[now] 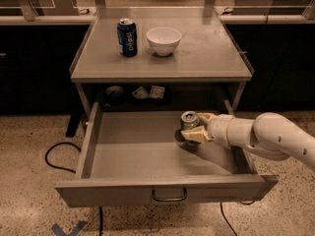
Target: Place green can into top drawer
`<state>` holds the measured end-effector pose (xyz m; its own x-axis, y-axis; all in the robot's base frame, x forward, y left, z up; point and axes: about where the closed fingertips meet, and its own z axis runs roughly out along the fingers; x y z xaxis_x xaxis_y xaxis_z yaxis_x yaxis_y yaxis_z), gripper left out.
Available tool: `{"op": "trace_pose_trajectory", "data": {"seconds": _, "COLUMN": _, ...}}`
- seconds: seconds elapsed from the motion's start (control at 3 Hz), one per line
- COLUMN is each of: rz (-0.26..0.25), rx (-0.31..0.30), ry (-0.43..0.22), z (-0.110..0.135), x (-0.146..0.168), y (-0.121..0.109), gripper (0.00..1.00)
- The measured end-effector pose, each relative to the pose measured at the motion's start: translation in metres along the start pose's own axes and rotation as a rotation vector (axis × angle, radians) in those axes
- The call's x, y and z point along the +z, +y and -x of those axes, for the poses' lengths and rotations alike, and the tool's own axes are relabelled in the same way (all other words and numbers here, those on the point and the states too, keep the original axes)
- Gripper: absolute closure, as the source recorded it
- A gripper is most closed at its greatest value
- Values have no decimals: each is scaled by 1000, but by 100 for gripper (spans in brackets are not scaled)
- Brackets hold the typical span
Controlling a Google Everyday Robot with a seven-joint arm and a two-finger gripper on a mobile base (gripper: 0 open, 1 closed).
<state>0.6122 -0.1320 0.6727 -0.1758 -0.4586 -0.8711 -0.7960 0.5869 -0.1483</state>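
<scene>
In drawer (91, 137), gripper (194, 127) jaws around green can (189, 119)

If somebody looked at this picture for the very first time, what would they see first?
Most likely the big white robot arm reaching in from the right, its pincer opening around the green can inside the open top drawer. After that, the blue can and the white bowl standing side by side on the grey table above.
</scene>
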Motion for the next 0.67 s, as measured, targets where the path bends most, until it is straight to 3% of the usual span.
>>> {"op": "trace_pose_trajectory", "data": {"seconds": 0.33, "rz": 0, "rx": 0, "ry": 0, "z": 0, "x": 0, "y": 0, "gripper": 35}}
{"op": "trace_pose_trajectory", "data": {"seconds": 0.67, "rz": 0, "rx": 0, "ry": 0, "z": 0, "x": 0, "y": 0, "gripper": 29}}
